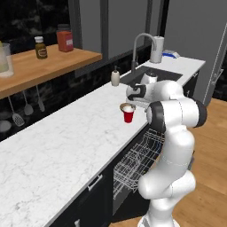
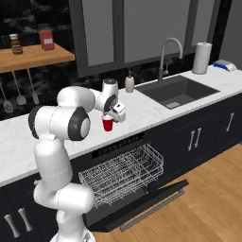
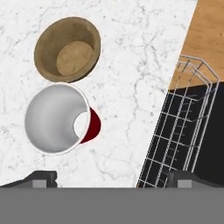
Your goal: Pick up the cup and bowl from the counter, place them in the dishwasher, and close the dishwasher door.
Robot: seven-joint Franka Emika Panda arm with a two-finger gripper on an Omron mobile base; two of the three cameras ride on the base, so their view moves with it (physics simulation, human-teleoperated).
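The red cup [image 3: 59, 118] stands upright on the white marble counter [image 3: 131, 65], its pale inside facing my hand camera. The brown bowl [image 3: 68, 49] sits right beside it, rims nearly touching. My gripper [image 3: 113, 177] hovers above the counter edge, open, fingers wide apart with nothing between them; the cup lies off toward the left fingertip [image 3: 43, 177]. In the base views the cup [image 1: 128, 115] [image 2: 108, 124] is just below my gripper [image 2: 118, 112], with the bowl [image 1: 126, 106] partly hidden behind it. The dishwasher [image 2: 125, 172] is open, its rack [image 1: 137, 159] [image 3: 183, 127] pulled out and its door [image 2: 146, 203] folded down.
A dark sink [image 2: 177, 92] with a faucet [image 2: 170, 52] lies to the right, with a soap bottle [image 2: 129, 82] and a paper towel roll [image 2: 203, 57]. A wooden shelf [image 1: 40, 66] holds jars; utensils hang below. The lowered door juts over the wood floor [image 2: 208, 198].
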